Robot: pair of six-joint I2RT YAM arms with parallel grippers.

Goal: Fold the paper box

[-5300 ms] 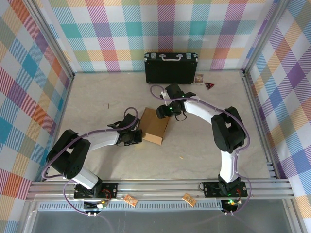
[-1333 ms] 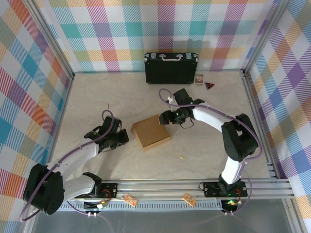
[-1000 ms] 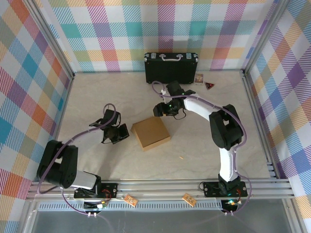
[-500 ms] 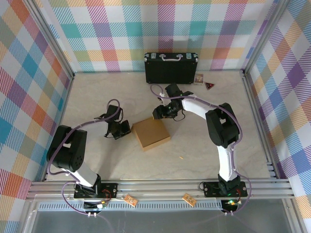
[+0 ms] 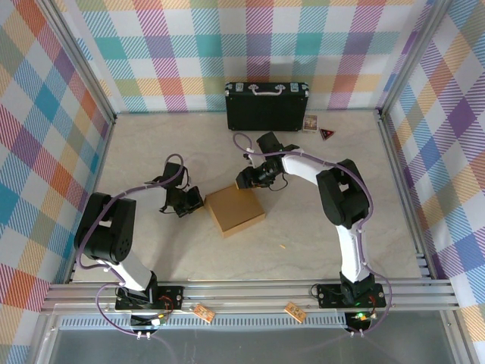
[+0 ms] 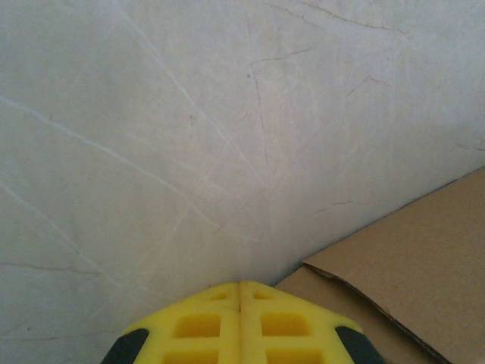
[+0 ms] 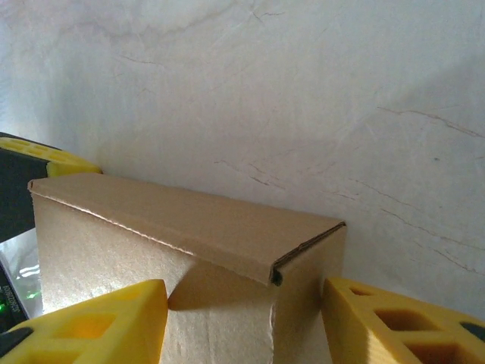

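The paper box (image 5: 235, 210) is a closed, shallow square of brown cardboard lying flat mid-table. My right gripper (image 5: 247, 180) is at its far corner. In the right wrist view the gripper (image 7: 242, 322) is open, its yellow fingers (image 7: 98, 322) either side of the paper box (image 7: 189, 227) corner, where the lid edge overhangs a side wall. My left gripper (image 5: 189, 201) sits just left of the box, low over the table. In the left wrist view its fingertips (image 6: 239, 292) are pressed together, shut and holding nothing, with the paper box (image 6: 413, 277) edge to their right.
A black hard case (image 5: 267, 106) with a silver handle stands against the back wall. A small card (image 5: 310, 122) and a red triangle (image 5: 326, 134) lie to its right. Aluminium rails (image 5: 250, 292) border the near edge. Bare table (image 5: 333, 227) lies right of the box.
The right gripper has slid down and left onto the box's far corner, its jaws narrowing. The left gripper stays shut, close beside the box, while its arm folds back. The box has turned and shifted a little toward the near left.
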